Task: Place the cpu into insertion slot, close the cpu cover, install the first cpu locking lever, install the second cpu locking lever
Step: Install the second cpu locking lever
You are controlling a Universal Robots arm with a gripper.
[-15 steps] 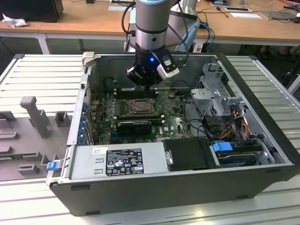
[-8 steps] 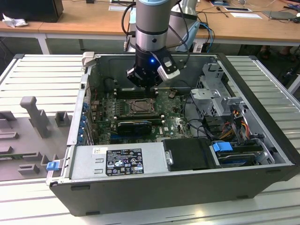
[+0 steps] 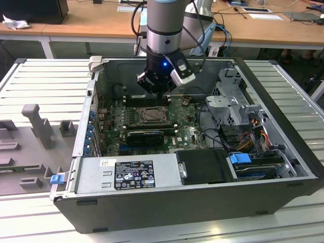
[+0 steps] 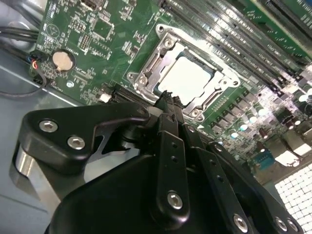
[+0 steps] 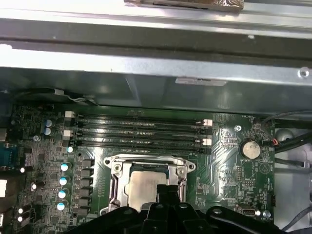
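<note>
1. A ribbed metal tabletop (image 3: 40, 76) carries an open computer case (image 3: 283, 152); wooden desks (image 3: 91, 25) stand behind it.
2. Inside the case lie the green motherboard (image 3: 190, 134), a power supply (image 3: 126, 174) along the near wall and a drive cage (image 3: 238, 109) toward the exterior view's right. Long black memory slots (image 5: 141, 131) run just beside the socket, and a coin cell (image 5: 249, 148) sits nearby.
3. The arm (image 3: 164, 25) reaches down into the case, its gripper (image 4: 168, 105) just above the board.
4. The cpu (image 4: 187, 78) lies flat in the insertion slot (image 5: 113, 168) – pale face up, framed by the cpu cover (image 4: 161, 36), which seems to lie down around it.
5. The jaws look closed – holding nothing, their tips right at the cpu's edge.
</note>
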